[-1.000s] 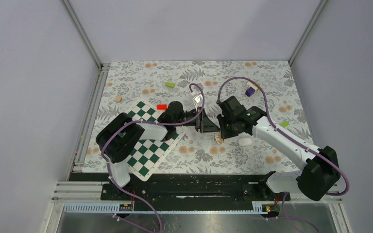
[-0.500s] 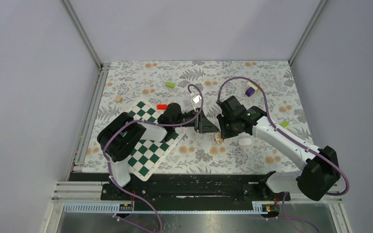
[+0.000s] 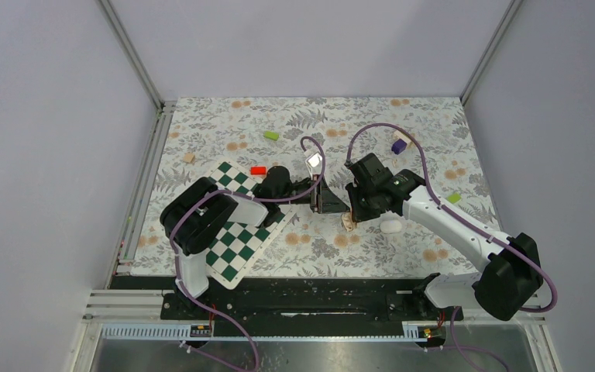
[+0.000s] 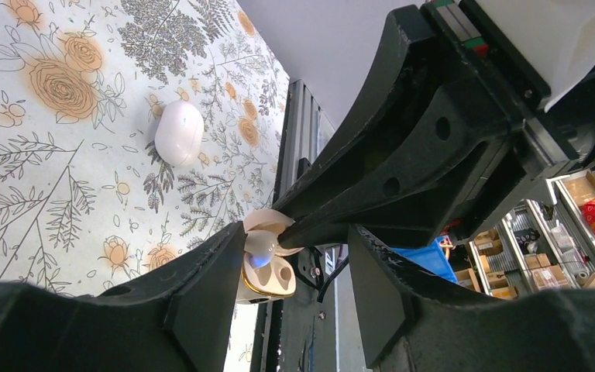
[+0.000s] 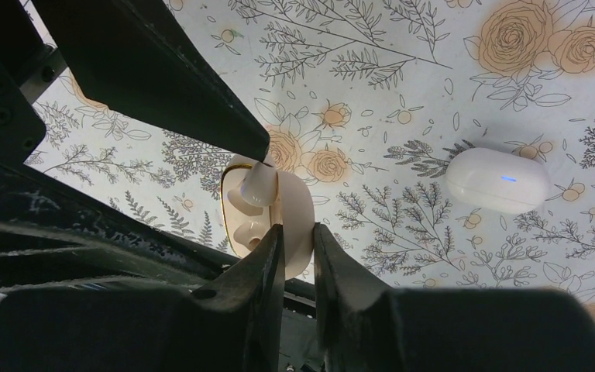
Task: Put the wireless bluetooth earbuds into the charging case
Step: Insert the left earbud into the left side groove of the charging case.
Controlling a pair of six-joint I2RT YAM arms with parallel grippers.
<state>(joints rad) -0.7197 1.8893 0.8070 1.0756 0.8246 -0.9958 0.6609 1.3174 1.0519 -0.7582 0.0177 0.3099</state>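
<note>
Right fingers (image 5: 277, 246): clamped on charging case (image 5: 298, 203) | left fingers (image 4: 215, 273): half-open, one tip against earbud (image 5: 257, 184) in case

The left pincer (image 4: 293, 236) and right pincer (image 5: 294, 236) meet at the charging case (image 5: 267, 209), blocking it from both sides. We see a white pod (image 5: 498, 180) just to its right, and bare surface (image 3: 201, 124) lies beyond.

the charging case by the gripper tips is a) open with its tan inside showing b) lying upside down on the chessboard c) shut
a, the case is open, its tan inside facing the right wrist camera with a white earbud at its opening.
</note>
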